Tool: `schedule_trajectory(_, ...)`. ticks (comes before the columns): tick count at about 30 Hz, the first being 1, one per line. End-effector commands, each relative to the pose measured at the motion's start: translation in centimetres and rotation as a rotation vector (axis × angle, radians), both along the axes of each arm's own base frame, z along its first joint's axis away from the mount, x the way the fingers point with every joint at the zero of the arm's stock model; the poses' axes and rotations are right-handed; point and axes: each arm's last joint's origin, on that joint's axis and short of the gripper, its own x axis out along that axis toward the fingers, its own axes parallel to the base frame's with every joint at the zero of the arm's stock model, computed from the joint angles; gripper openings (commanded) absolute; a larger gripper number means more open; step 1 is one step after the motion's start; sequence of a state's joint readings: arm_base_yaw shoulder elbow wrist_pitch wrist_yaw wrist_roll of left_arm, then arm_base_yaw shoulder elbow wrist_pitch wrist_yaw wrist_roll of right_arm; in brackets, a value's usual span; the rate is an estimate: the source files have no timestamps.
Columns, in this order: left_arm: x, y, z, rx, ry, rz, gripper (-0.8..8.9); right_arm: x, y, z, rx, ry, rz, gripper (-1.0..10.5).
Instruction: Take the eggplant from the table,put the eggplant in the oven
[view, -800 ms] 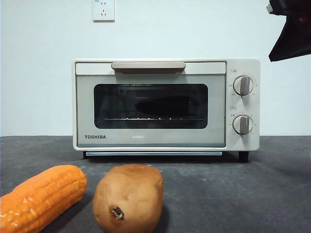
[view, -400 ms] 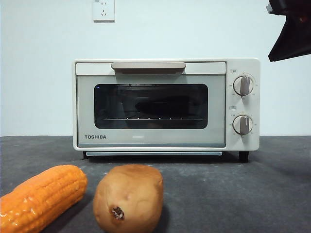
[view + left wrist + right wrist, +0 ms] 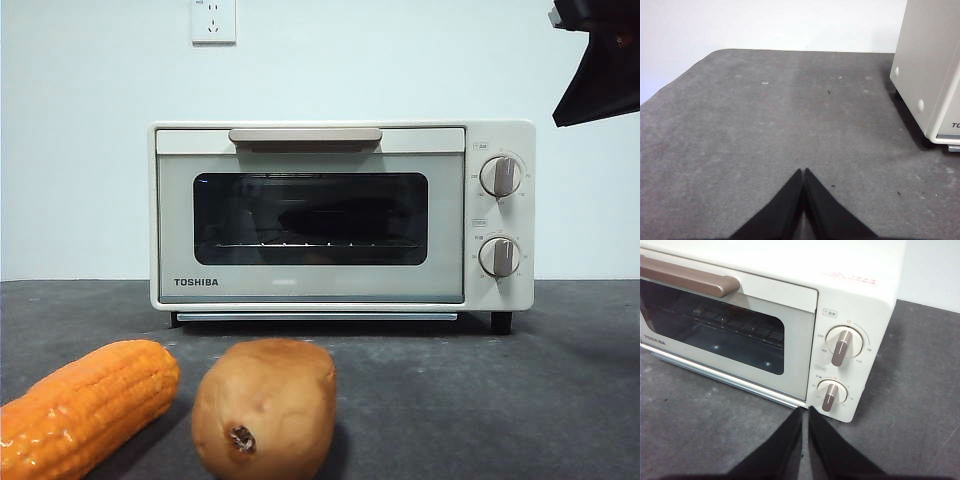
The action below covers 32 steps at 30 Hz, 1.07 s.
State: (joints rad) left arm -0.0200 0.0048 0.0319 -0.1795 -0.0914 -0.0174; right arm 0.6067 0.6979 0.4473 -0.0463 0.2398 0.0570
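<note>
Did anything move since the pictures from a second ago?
Nothing visibly changed. The cream-beige toaster oven has its door closed as before, with a dark long shape behind its glass window. The orange corn cob and brown potato lie unmoved on the dark grey table.

Orange corn cob (image 3: 85, 405) beside brown potato (image 3: 264, 408) in the foreground; white wall socket (image 3: 213, 20) high behind.

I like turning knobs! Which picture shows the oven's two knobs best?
The right wrist view: both knobs appear close and large. The front view shows them smaller. The left wrist view shows only the oven's side.
</note>
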Motion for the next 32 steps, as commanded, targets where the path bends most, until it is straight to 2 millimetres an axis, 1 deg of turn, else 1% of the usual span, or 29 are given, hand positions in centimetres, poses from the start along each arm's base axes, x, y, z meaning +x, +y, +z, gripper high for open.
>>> schedule_trajectory(1, 0.1, 0.0, -0.8, 0.007, 0.033, 0.002, 0.04, 0.1, 0.1, 0.2, 0.013, -0.005, -0.002, 0.0)
schedule_trajectory(11, 0.1, 0.0, -0.8, 0.007, 0.033, 0.002, 0.04, 0.0, 0.1, 0.2, 0.013, -0.005, -0.002, 0.0)
schedule_trajectory(14, 0.1, 0.0, -0.8, 0.007, 0.033, 0.002, 0.04, -0.5, -0.4, 0.7, 0.019, -0.035, -0.023, 0.0)
schedule_trajectory(19, 0.1, 0.0, -0.8, 0.007, 0.033, 0.002, 0.04, -2.1, -3.2, 2.6, 0.004, -0.197, -0.129, 0.0)
schedule_trajectory(21, 0.1, 0.0, -0.8, 0.007, 0.032, 0.002, 0.04, -2.7, -4.7, 3.2, 0.028, -0.255, -0.215, 0.0)
schedule_trajectory(24, 0.1, 0.0, -0.8, 0.007, 0.032, 0.002, 0.04, -3.6, -6.5, 3.5, 0.051, -0.322, -0.352, 0.0)
schedule_trajectory(26, 0.1, 0.0, -0.8, 0.007, 0.032, 0.002, 0.04, -4.3, -7.6, 3.3, 0.054, -0.365, -0.444, 0.0)
schedule_trajectory(28, 0.1, 0.0, -0.8, 0.007, 0.032, 0.002, 0.04, -4.8, -8.4, 2.6, 0.054, -0.387, -0.508, 0.0)
schedule_trajectory(30, 0.1, 0.0, -0.8, 0.007, 0.032, 0.002, 0.04, -5.1, -8.8, 1.6, 0.054, -0.397, -0.524, 0.0)
schedule_trajectory(32, 0.1, 0.0, -0.8, 0.007, 0.032, 0.002, 0.04, -5.2, -9.0, 0.2, 0.062, -0.393, -0.490, 0.0)
